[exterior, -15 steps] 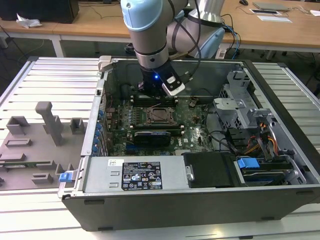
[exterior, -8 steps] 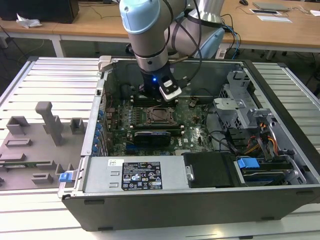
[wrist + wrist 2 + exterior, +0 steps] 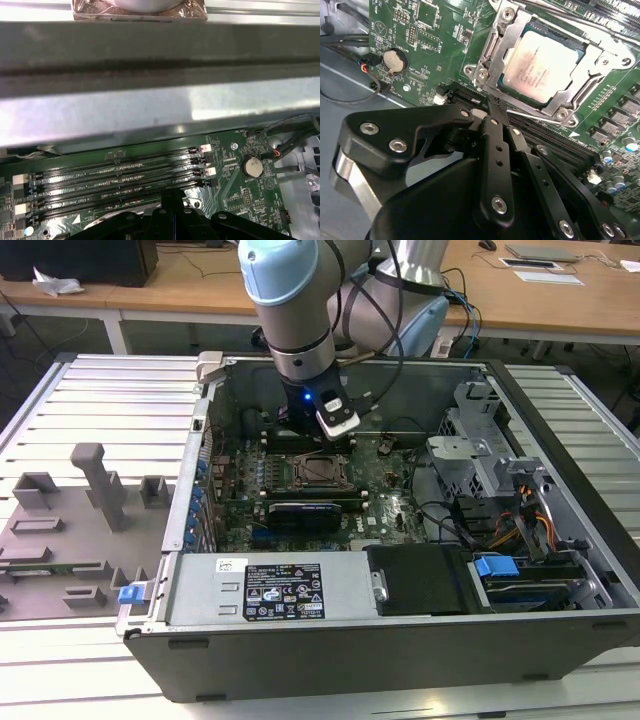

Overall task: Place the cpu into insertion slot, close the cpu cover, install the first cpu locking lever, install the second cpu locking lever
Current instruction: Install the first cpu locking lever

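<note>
The cpu [image 3: 542, 67], a silvery-tan square, lies flat in the insertion slot [image 3: 322, 472] of the green motherboard. The cpu cover [image 3: 581, 82], a metal frame with a window, is folded down over its edges. One thin locking lever [image 3: 535, 119] runs along the socket side nearest my fingers; another [image 3: 590, 25] lies along the opposite side. My gripper [image 3: 492, 104] is shut, its black fingertips meeting at the end of the nearer lever, beside a socket corner; I cannot tell whether they pinch it. In the exterior view the gripper [image 3: 320, 443] hangs just behind the socket.
Long memory slots [image 3: 120, 175] lie beside the socket, below the case wall [image 3: 160, 100]. A coin battery [image 3: 395, 60] and cables sit to one side. A black graphics card [image 3: 305, 512], power supply [image 3: 270, 590] and drive cage [image 3: 480, 460] crowd the case.
</note>
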